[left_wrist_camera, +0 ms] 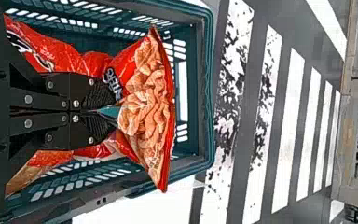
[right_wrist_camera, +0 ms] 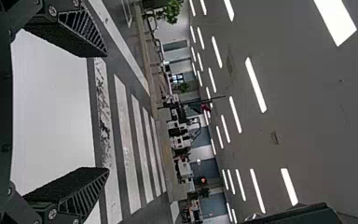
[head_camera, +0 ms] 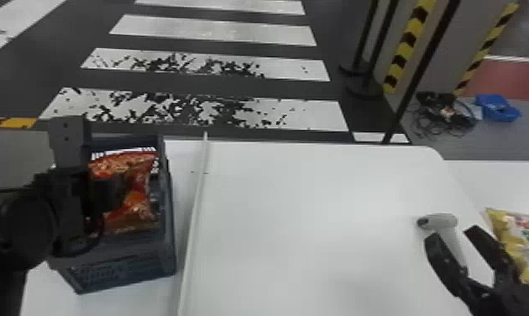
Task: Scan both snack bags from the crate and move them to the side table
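So the crate (head_camera: 125, 269) is over on the left, left of the strip (head_camera: 194, 210) running near to far, with a bag (head_camera: 138, 206) sitting in it. Scanner (head_camera: 443, 220) is on the right part of the desk (head_camera: 318, 210), other bag (head_camera: 524, 241) is right of that. Cables (head_camera: 444, 115) are on the floor past the far right corner.
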{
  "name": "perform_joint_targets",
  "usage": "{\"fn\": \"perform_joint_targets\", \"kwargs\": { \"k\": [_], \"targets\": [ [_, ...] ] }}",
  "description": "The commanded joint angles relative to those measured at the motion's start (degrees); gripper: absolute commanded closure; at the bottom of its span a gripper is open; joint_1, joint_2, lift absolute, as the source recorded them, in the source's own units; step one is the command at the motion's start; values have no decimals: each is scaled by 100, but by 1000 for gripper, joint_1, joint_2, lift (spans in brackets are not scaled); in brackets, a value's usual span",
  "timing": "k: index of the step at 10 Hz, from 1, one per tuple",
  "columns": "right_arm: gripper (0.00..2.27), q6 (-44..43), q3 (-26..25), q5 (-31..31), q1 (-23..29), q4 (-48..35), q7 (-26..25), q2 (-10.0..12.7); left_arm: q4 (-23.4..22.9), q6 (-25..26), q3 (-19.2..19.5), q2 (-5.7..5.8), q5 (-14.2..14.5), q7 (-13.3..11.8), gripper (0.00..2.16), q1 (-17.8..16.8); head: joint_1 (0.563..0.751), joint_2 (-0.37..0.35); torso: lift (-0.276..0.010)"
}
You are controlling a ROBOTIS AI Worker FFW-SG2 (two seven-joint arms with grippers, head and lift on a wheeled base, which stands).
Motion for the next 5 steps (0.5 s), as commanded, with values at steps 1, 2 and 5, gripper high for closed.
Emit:
{"fn": "perform_joint_targets", "kwargs": {
  "k": [1,2,5],
  "targets": [
    [124,-2,-19,-4,14,-6,0,26,-193,18,40,-1,61,10,2125,42,695,-101,-95],
    [124,-2,-10,-48,14,-6,0,35,-333,54,22,8,35,45,2128,86,695,-101,-95],
    [124,34,-10,-66,14,-33,0,35,-597,300,5,17,-36,98,2125,112,695,-99,-95]
  ]
}}
